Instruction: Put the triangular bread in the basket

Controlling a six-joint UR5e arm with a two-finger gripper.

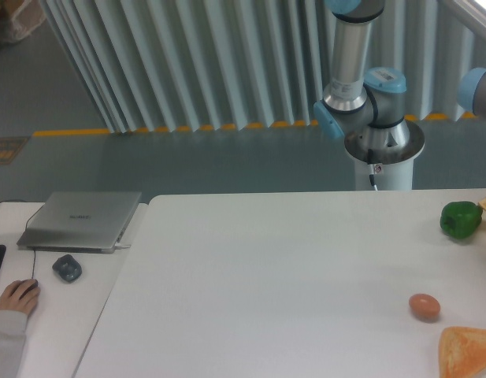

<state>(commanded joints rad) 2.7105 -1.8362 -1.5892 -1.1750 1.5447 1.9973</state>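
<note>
Still untouched: bread (468, 351) lies flat on the table (274, 268) beside the egg (424, 306).
You can't see hand or basket, so its grip stays unknown.

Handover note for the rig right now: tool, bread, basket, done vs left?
Tool: not in view; only the arm's base and lower joints show, behind the table's far edge.
Triangular bread: lying flat on the white table at the bottom right corner, partly cut off by the frame, untouched.
Brown egg sits just up-left of it, apart. Green bell pepper farther back at the right edge.
Basket: not visible in this view.
Done: nothing. Left: reach, grasp the bread, carry it to the basket, release.
</note>
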